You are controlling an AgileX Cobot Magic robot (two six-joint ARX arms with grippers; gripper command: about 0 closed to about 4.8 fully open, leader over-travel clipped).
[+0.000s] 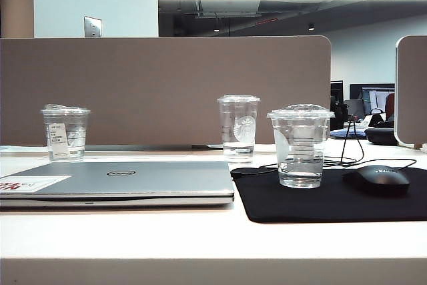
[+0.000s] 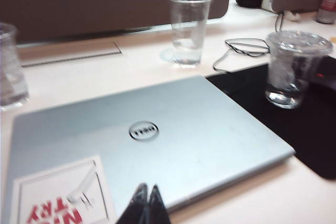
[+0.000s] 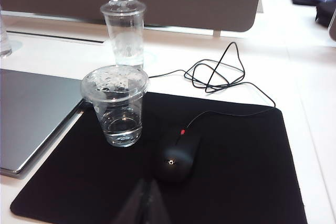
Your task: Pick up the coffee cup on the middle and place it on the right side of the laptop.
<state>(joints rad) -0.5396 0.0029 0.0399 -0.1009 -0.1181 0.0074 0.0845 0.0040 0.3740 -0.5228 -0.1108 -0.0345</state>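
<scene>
Standing upright on black mouse pad (image 3: 236, 166), coffee cup (image 3: 115, 106) sits just right of laptop (image 3: 31, 114), beside mouse (image 3: 176, 156); placement looks done. Cup lies ahead of right gripper (image 3: 144, 203), slightly toward laptop side; fingers pressed together, empty. Left gripper (image 2: 146, 205) hovers over laptop's near edge, fingers also pressed together, cup well apart from it. Right arm nearer.

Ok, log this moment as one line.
coffee cup: on mouse pad, right of laptop | left gripper: shut | right gripper: shut
</scene>
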